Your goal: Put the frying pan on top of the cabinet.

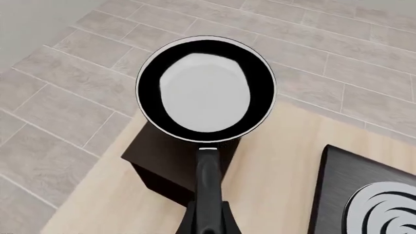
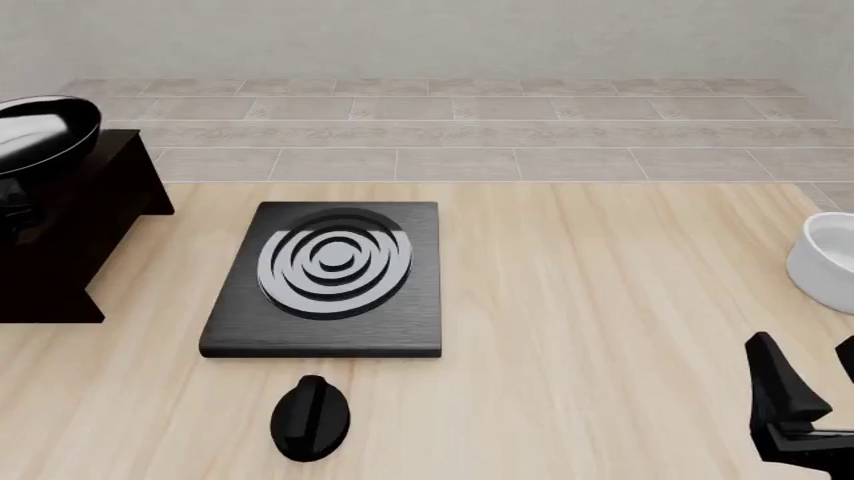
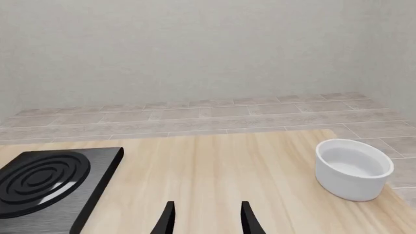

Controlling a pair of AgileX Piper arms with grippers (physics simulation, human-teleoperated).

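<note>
The left gripper (image 1: 208, 222) is clamped on the handle of the frying pan (image 1: 205, 90), holding it over the cabinet (image 1: 170, 165) at the table's left edge. A good placement means lowering it level until its base sits fully on the flat top before letting go. The right gripper (image 3: 205, 217) waits empty, fingers apart.

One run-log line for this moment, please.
left gripper: shut on frying pan handle | pan: over cabinet, contact unclear | right gripper: open, empty
</note>
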